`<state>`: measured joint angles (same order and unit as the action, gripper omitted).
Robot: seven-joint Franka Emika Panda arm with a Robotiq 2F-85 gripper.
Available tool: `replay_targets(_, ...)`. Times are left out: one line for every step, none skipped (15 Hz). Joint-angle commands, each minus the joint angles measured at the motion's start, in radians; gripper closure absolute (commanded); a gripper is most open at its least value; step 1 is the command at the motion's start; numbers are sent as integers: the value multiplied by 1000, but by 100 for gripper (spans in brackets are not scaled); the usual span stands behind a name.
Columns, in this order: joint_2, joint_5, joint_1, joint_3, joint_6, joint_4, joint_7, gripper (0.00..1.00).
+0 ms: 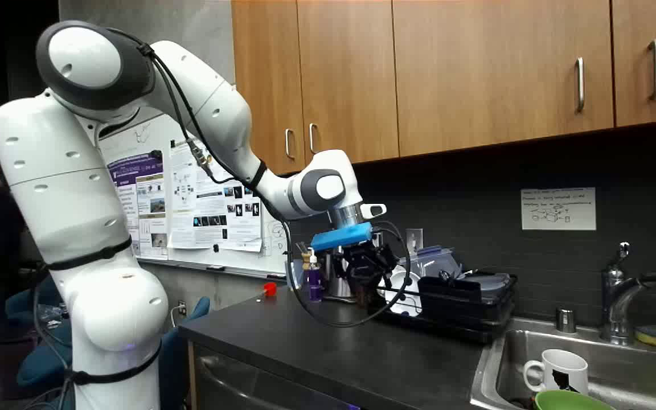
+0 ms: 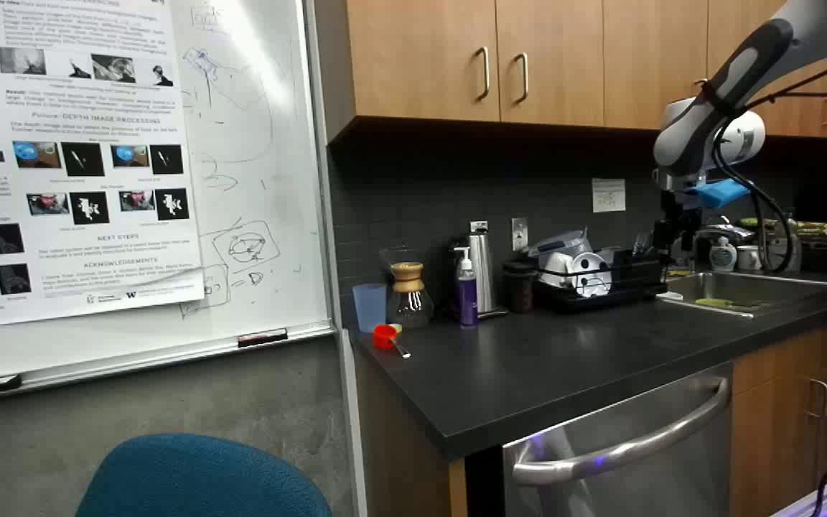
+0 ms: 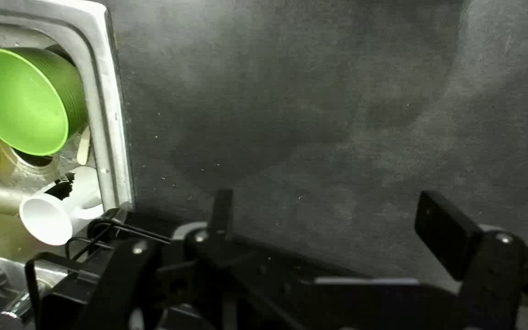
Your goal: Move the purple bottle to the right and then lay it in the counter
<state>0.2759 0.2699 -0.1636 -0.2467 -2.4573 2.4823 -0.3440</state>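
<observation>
The purple bottle (image 1: pixel 315 283) stands upright with a white pump top near the back of the dark counter (image 1: pixel 305 341). In an exterior view the bottle (image 2: pixel 468 300) is in front of a steel canister, near the far left end of the counter (image 2: pixel 564 373). My gripper (image 1: pixel 367 287) is raised above the counter, apart from the bottle; it also shows in an exterior view (image 2: pixel 674 248) over to the sink side. In the wrist view the gripper (image 3: pixel 321 197) is open with nothing between its fingers, above the bare counter (image 3: pixel 314 101). The bottle is out of the wrist view.
A steel canister (image 2: pixel 482 273), glass coffee maker (image 2: pixel 411 301), blue cup (image 2: pixel 370 307) and red scoop (image 2: pixel 385 337) stand near the bottle. A black dish rack (image 1: pixel 447 310) holds dishes along the wall. The sink (image 3: pixel 115 151) holds a green bowl (image 3: pixel 21 101) and white mug (image 3: pixel 48 220).
</observation>
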Motion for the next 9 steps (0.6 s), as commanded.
replay_targets(0,-4,-9,10,2,-1,-3,0)
replay_targets(0,-4,-9,10,2,-1,-3,0)
replay_targets(0,-4,-9,10,2,-1,-3,0)
replay_targets(0,-4,-9,10,2,-1,-3,0)
replay_targets(0,-4,-9,10,2,-1,-3,0)
replay_targets(5,-5,-7,13,-1,2,1,0)
replay_targets(12,-2,-4,20,-6,6,8,0)
replay_targets(21,3,-2,28,-15,12,15,0)
replay_targets(33,9,0,38,-26,19,23,0)
